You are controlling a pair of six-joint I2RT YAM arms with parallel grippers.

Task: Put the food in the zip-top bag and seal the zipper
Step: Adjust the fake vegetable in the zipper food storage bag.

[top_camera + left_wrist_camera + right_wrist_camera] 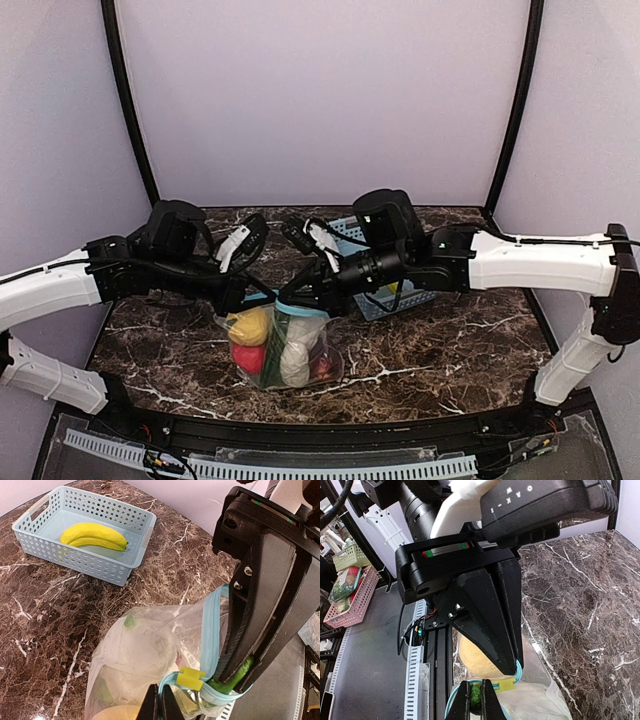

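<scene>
I've got left hand (160,705) pinched tight on zipper (212,630) and right hand holding a green food item at the bag's mouth; arms angled inward, counter (450,350) open right.

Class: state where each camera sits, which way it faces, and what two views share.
Top external: above and behind the bases, looking down on the table; both arms meet over the zip-top bag.
Left wrist: on the left arm, facing the basket; left gripper at bottom, right gripper opposite.
Right wrist: on the right arm, facing the table's near edge; right gripper at bottom, left gripper opposite.
Shared: both wrist views show the yellow slider on the zipper.
</scene>
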